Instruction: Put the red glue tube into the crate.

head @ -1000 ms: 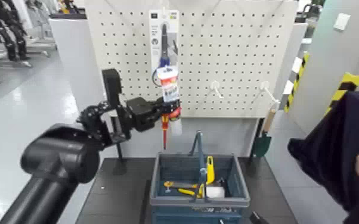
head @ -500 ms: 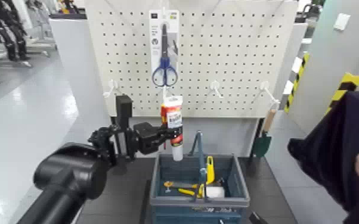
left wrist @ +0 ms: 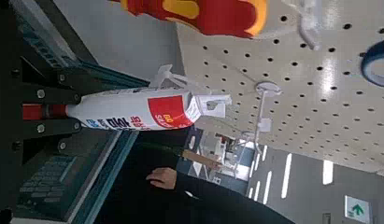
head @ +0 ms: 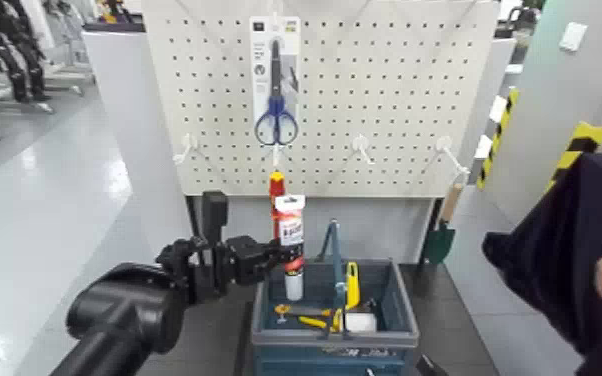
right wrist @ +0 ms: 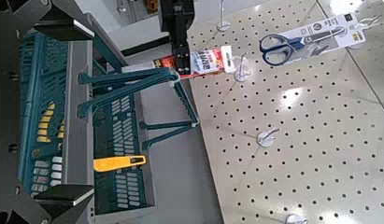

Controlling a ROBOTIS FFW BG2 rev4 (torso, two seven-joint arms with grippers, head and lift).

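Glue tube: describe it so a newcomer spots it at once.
Below the pegboard, above the crate's left part, the left gripper holds the glue tube upright. Unlike the red-and-yellow screwdriver behind, it is mostly white with red bands and lettering.

- Pegboard (head: pixel 405 110): pale, perforated, upright; white hooks (head: pixel 361 146) project from its face.
- Scissors (head: pixel 276 100): blue handles, lowermost; mounted on a white card (head: pixel 261 70), hung on pegboard.
- Screwdriver (head: pixel 277 186): red and yellow handle, hanging below the scissors.
- Trowel (head: pixel 439 240): green blade down, wooden handle up, near the board's lower corner.
- Yellow-handled tool (head: pixel 353 284): inside the bin, white item (head: pixel 361 322) beside it.
- Barrier strips (head: pixel 577 152): yellow-black, upright on the wall edges behind.
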